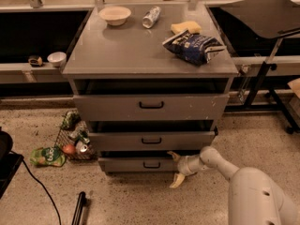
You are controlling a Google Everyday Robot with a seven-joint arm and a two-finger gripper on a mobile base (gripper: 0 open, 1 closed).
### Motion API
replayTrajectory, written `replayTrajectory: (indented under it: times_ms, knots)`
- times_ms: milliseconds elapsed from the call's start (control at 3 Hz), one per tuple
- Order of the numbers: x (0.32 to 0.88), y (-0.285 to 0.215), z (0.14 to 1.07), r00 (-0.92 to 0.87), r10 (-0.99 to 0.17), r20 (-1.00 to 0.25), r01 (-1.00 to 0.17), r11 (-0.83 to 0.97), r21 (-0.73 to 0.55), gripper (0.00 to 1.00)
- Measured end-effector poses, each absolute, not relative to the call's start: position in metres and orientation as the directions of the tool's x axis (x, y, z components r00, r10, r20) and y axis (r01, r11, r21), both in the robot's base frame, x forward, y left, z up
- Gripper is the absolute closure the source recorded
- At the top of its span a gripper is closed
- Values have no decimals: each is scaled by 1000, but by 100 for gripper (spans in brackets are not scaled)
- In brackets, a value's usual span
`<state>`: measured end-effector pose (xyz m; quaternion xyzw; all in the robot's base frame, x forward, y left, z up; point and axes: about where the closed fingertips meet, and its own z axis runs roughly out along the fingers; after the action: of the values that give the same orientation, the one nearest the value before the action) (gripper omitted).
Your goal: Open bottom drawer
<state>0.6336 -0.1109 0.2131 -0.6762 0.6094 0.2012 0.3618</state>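
Observation:
The bottom drawer point(136, 164) is the narrowest grey front of the cabinet's three, low near the floor, with a small black loop handle point(151, 164) at its centre. It stands slightly out from the cabinet. My gripper point(176, 168) reaches in from the lower right on a white arm point(220, 163). Its two pale fingers are spread: one fingertip point(173, 155) is before the dark gap above the drawer front, the other point(177, 181) hangs below near the floor. The gripper is just right of the handle and holds nothing.
The middle drawer point(151, 140) and top drawer point(151, 106) sit above. A bowl point(115, 15), can point(151, 17), sponge point(185, 27) and chip bag point(194, 46) lie on the cabinet top. Litter in a basket point(70, 139) lies on the floor left.

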Motion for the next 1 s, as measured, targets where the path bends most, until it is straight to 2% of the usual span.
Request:
replayTrajectory:
  times_ms: [667, 1000]
  knots:
    - [654, -120, 194, 153, -686, -712, -973, 22, -231, 0]
    - [654, -118, 187, 151, -693, -704, -976, 11, -220, 18]
